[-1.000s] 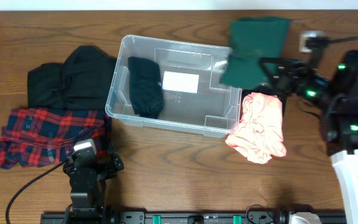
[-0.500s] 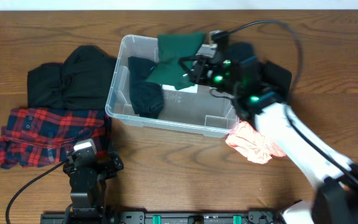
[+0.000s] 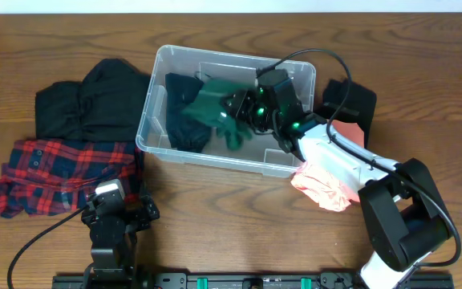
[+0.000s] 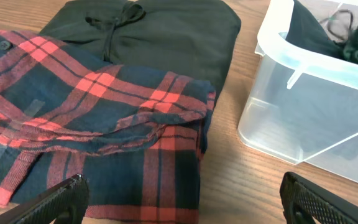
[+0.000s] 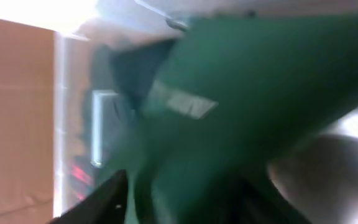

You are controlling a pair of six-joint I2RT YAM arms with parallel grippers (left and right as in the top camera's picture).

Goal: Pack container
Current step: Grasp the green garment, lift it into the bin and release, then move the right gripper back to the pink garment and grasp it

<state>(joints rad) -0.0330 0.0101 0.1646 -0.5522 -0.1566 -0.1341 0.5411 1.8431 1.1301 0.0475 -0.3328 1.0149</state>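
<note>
**Green garment going into the tub**

The right gripper (image 3: 235, 108) is reaching into the clear container (image 3: 215, 156), which is sitting mid-table. It is clenching a green garment (image 3: 211, 96) over a dark folded garment (image 3: 184, 124). A pale tag (image 5: 180, 102) on the green cloth is showing, too blurred to read. The left gripper (image 4: 182, 186) is resting, fingers spread, beside a red plaid shirt (image 4: 92, 106). A coral garment (image 3: 331, 181) is lying against the container's corner.

Open tabletop (image 3: 231, 217) before container (image 3: 215, 161); plaid shirt (image 3: 62, 172) left, pink garment (image 3: 335, 181) right, right arm (image 3: 335, 152) inside.
</note>
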